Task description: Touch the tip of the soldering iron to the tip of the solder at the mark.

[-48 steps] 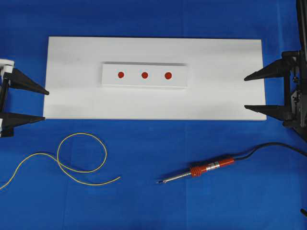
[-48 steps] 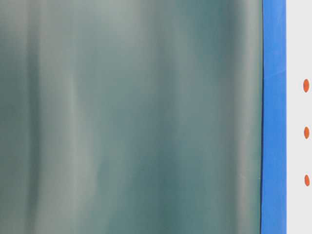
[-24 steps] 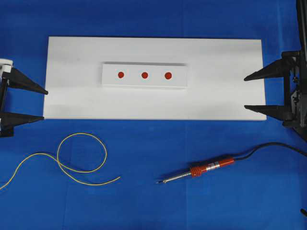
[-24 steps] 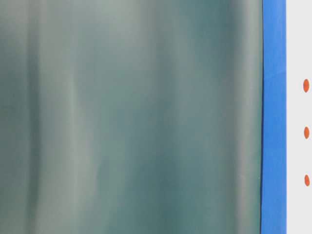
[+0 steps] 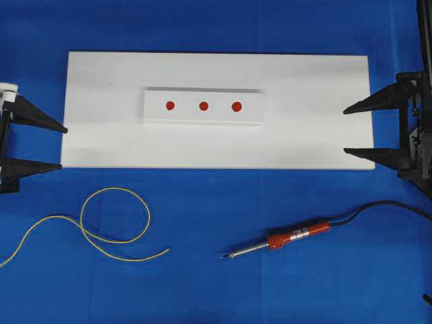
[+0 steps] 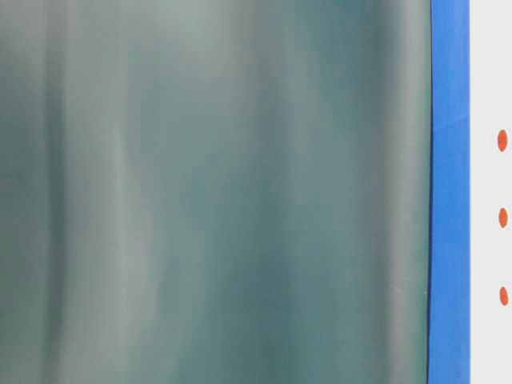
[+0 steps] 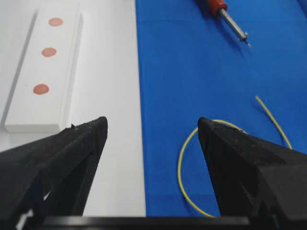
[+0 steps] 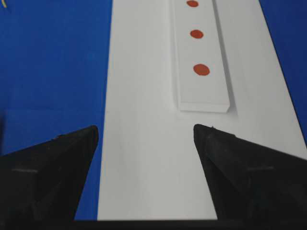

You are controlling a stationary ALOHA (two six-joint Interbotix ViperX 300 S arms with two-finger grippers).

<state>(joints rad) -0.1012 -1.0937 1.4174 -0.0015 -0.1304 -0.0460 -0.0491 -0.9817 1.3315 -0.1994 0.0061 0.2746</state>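
Observation:
The soldering iron (image 5: pixel 280 241) lies on the blue cloth at the lower right, its silver tip pointing left; its tip end also shows in the left wrist view (image 7: pixel 233 24). The yellow solder (image 5: pixel 108 229) curls on the cloth at the lower left, partly behind a finger in the left wrist view (image 7: pixel 184 163). Three red marks (image 5: pixel 203 106) sit on a small white block (image 5: pixel 202 116). My left gripper (image 5: pixel 64 146) hangs open at the board's left end, my right gripper (image 5: pixel 345 129) open at its right end. Both hold nothing.
The block rests on a large white board (image 5: pixel 304 135) laid over the blue cloth. The iron's black cord (image 5: pixel 385 206) runs off to the right. The table-level view is mostly a blurred grey-green surface, with the marks (image 6: pixel 502 218) at its right edge.

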